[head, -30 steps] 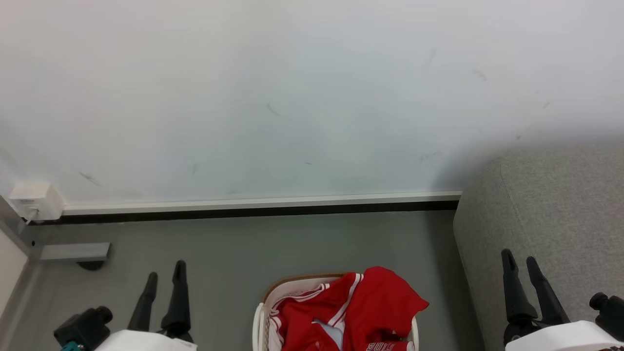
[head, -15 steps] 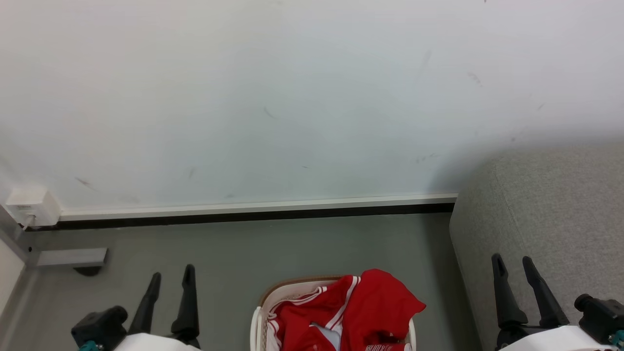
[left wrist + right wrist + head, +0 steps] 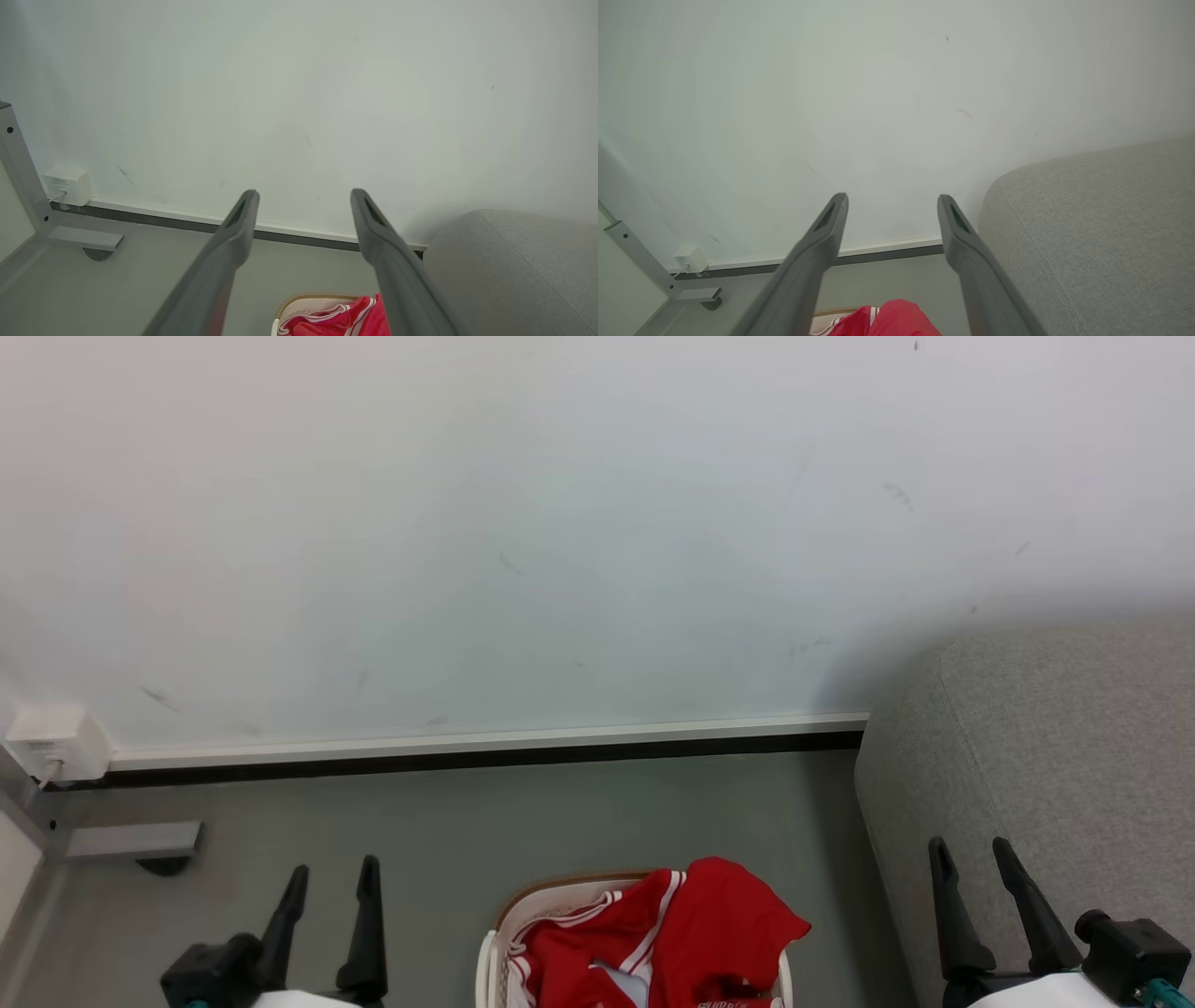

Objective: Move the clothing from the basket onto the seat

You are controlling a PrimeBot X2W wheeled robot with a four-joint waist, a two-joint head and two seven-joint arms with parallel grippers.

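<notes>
We face a pale wall [image 3: 560, 523] that takes up most of the head view, and to our right the big grey seat [image 3: 1055, 737] stands against it, its rounded corner turned toward the middle. Grey floor [image 3: 560, 821] runs between, and on it, at the bottom edge of the head view, sits the cream basket [image 3: 532, 901], cut off so that we cannot tell its long axis. The red clothing [image 3: 719, 933] is all in the basket, a crumpled heap with white stripe trim and no clear long axis, humped toward the seat side, where a fold hangs over the rim. This is the relation we turn on: the heap lies between our two arms, lower and inward from both. The left pincer [image 3: 334, 866] hangs over bare floor and the right pincer [image 3: 969, 845] over the near edge of the seat. Each has its fingers spread fairly wide and carries nothing. We judge the two about equally near, with the right better placed, since the hump leans its way and the seat is just beside it. Nothing stands between the basket and the seat. A metal foot [image 3: 131, 840] and a socket box [image 3: 51, 744] lie well apart on the left.
</notes>
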